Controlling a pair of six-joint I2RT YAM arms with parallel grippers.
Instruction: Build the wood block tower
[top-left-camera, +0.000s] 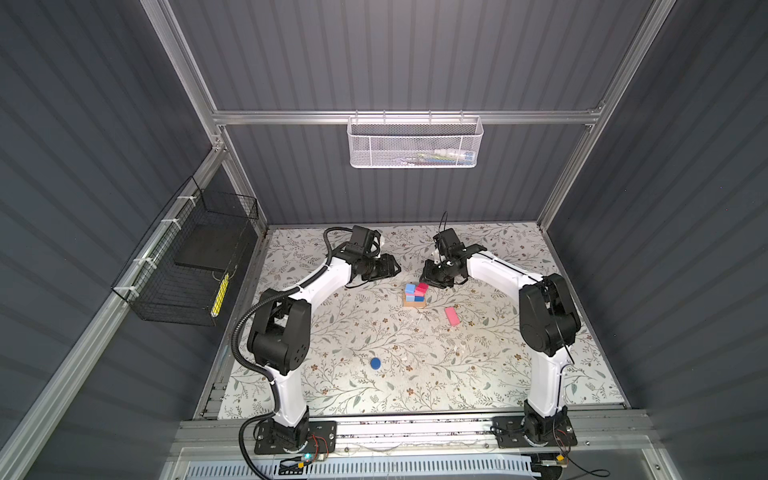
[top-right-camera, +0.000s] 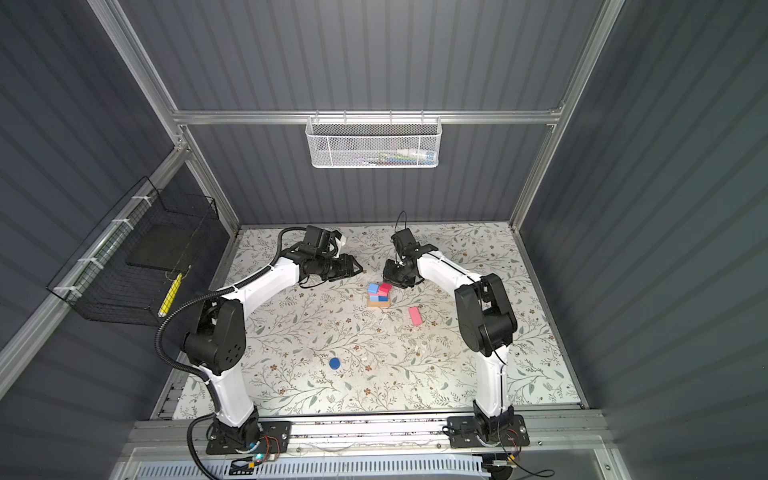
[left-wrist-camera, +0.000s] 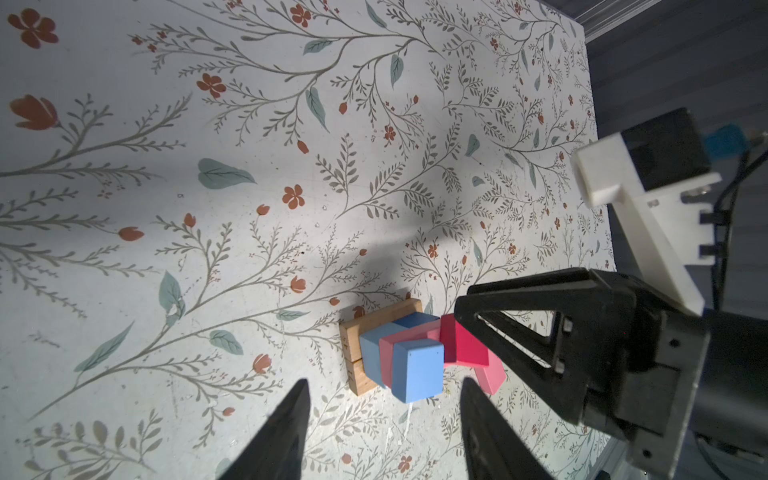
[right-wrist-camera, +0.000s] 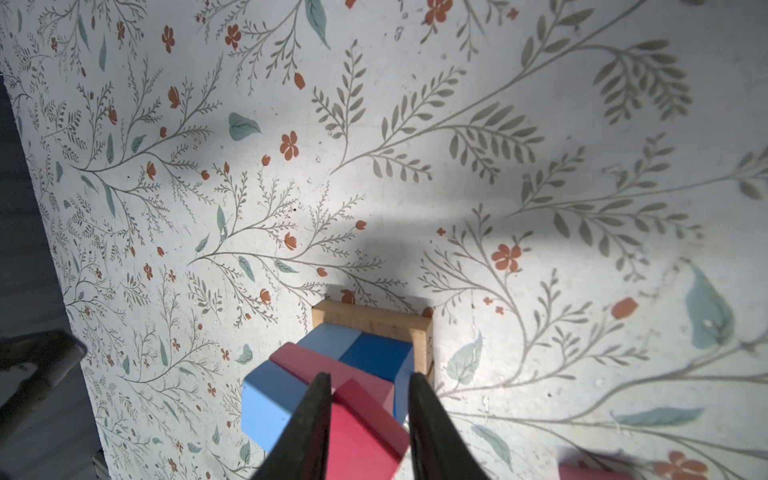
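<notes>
- Table (top-left-camera: 353, 332): white covering with a leaf-and-flower print, some scuffs, and shadows of the arms across it.
- Room: dark grey ribbed walls (top-left-camera: 415, 62) on three sides, held in an aluminium frame (top-left-camera: 291, 117).
- White mesh basket (top-left-camera: 415, 143) hangs on the back rail, far behind the tower. Black wire basket (top-left-camera: 187, 270) is on the side wall, well to the tower's left.
- Tower (top-left-camera: 414, 296) (top-right-camera: 379, 296) stands mid-table between the two grippers, toward the back. It has a tan base (left-wrist-camera: 353, 345), with blue cubes (left-wrist-camera: 417, 370) and a pink oblong (right-wrist-camera: 316, 361) on it, set unevenly.
- Right gripper (right-wrist-camera: 369, 378) is at the tower's back right corner, its fingers pressed in on the red cube (right-wrist-camera: 365, 432) from both sides, pinching it.
- The red cube is at the tower's top. Probably touching the pink oblong under it, but the angle is too poor to tell resting from lifted.
- Left gripper (left-wrist-camera: 386, 380) is to the tower's back left and apart from it, jaws spread partway with nothing between them.
- Loose pink oblong (top-left-camera: 451, 316) lies flat on the table near the tower, to its front right.
- Dark blue disc (top-left-camera: 375, 363) lies flat, well in front of the tower and slightly to the left.
</notes>
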